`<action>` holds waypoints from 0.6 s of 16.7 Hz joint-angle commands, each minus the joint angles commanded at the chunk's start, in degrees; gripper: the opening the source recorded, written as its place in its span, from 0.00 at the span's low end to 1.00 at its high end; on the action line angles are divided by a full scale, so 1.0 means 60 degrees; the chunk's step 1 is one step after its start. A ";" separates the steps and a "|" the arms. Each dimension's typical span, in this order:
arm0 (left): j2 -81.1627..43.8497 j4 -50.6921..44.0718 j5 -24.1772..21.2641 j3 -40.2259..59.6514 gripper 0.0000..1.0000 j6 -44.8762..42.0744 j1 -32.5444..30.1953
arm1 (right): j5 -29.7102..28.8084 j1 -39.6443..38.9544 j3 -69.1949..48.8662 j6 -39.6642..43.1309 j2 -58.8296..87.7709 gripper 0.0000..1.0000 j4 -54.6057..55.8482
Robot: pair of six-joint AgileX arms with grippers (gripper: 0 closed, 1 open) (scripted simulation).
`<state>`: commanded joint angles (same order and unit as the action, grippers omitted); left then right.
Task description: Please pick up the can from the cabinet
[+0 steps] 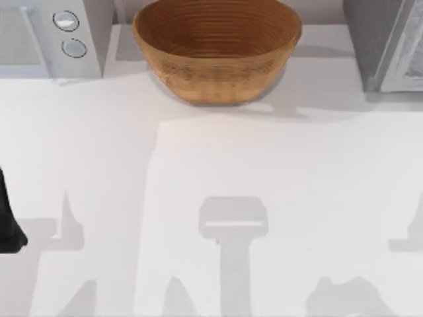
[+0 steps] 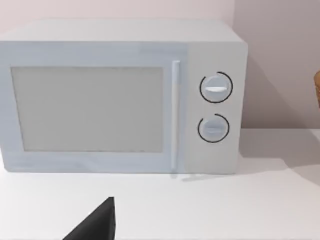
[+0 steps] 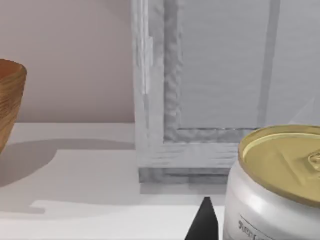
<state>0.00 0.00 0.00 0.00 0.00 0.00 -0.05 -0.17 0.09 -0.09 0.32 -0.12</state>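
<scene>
looking through my right wrist view, i see the can (image 3: 280, 185), silver with a gold lid, close up and upright in front of the grey cabinet (image 3: 200, 100). 1 dark fingertip (image 3: 204, 222) sits just beside it; i cannot tell if that gripper grasps anything. my left arm (image 1: 8, 218) waits at the table's left edge, facing the microwave (image 2: 120, 95). the wooden bowl (image 1: 217, 49) stands between the 2 appliances.

Can (image 3: 272, 185) & cabinet (image 3: 220, 90) cut off by frame edge.

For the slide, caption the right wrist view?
Silver can close to the camera, grey cabinet behind it, wooden bowl beside.
</scene>
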 joint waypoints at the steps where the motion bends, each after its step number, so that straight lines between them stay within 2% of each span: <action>1: 0.0000 0.0000 0.0000 0.0000 1.00 0.0000 0.0000 | 0.0029 0.0008 -0.0018 -0.0010 0.0083 0.00 0.0056; 5: 0.0000 0.0000 0.0000 0.0000 1.00 0.0000 0.0000 | 0.0496 0.0156 -0.0317 -0.0132 0.1394 0.00 0.0936; 10: 0.0000 0.0000 0.0000 0.0000 1.00 0.0000 0.0000 | 0.1744 0.0566 -0.1161 -0.0314 0.4876 0.00 0.3275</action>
<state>0.00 0.00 0.00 0.00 0.00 0.00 10.41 3.23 -6.87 -1.97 29.57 19.52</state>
